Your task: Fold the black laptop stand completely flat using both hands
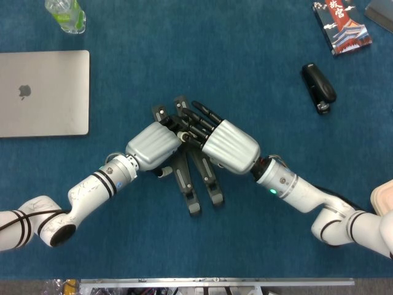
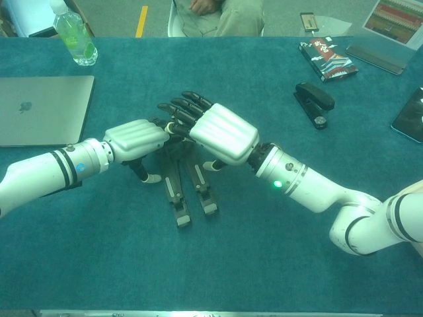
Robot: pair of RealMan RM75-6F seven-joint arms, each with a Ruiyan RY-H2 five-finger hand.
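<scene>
The black laptop stand (image 1: 195, 184) lies on the blue table, its two legs pointing toward me in a narrow V. In the chest view the stand (image 2: 178, 198) shows below both hands. My left hand (image 1: 153, 144) rests over the far end of the left leg, its thumb on the table beside the leg. From the right, my right hand (image 1: 228, 146) lies over the far end of the right leg with its dark fingers stretched across the hinge and its thumb at the leg's side. The hinge end is mostly hidden under the two hands (image 2: 135, 139) (image 2: 223, 134), whose fingers touch.
A closed silver laptop (image 1: 43, 92) lies at the left, with a green bottle (image 1: 66, 15) behind it. A black stapler (image 1: 319, 88) and a printed box (image 1: 341, 26) are at the back right. A phone (image 2: 411, 115) lies at the right edge. A person (image 2: 218, 16) sits across the table.
</scene>
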